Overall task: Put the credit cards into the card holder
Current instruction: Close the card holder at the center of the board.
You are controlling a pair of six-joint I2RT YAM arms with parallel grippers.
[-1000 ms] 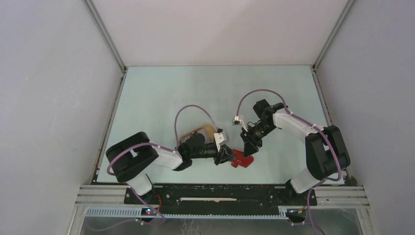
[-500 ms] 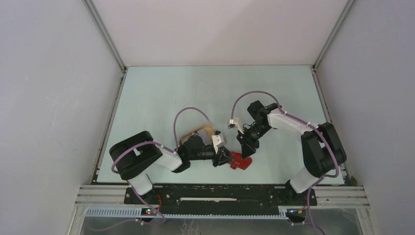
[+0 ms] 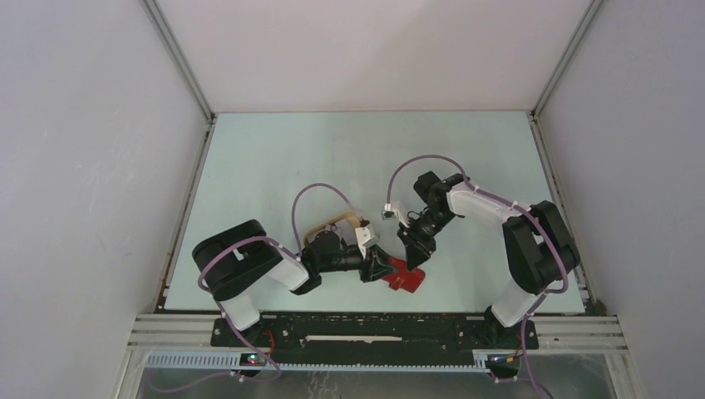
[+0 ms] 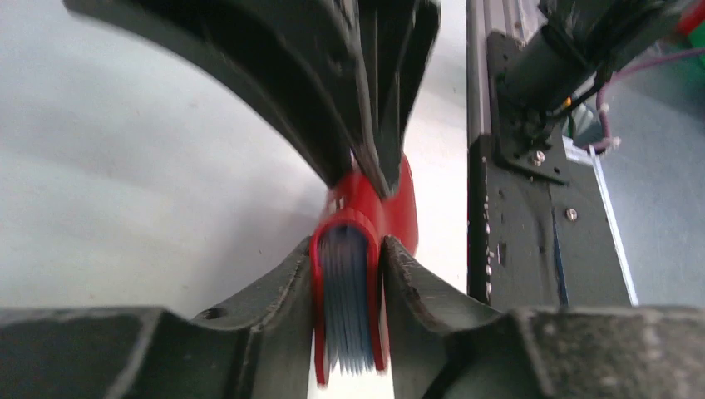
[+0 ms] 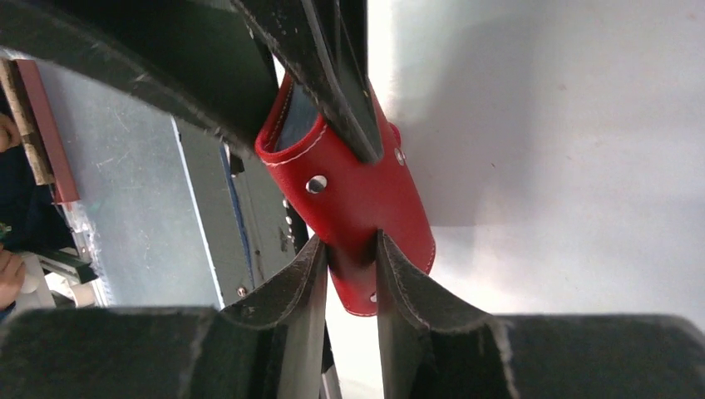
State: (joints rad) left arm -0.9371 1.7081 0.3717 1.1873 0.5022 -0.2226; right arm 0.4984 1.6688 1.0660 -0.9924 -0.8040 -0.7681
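The red card holder [image 3: 404, 274] lies near the table's front edge, between both grippers. My left gripper [image 3: 384, 268] is opening at its folded spine; the left wrist view shows the holder [image 4: 349, 241] with grey-blue pockets between my fingers. My right gripper [image 3: 415, 253] is shut on the holder's red flap, seen in the right wrist view [image 5: 357, 199] with white stitching and snap holes. No credit cards show in any view.
A beige oval tray [image 3: 332, 226] sits behind the left arm, mostly hidden by it. The black base rail [image 3: 374, 328] runs along the near edge. Grey walls enclose the pale green table [image 3: 332, 150].
Both grippers have shifted slightly left with the card holder, which has tilted and moved a little leftward. The right arm has drawn in toward the centre.
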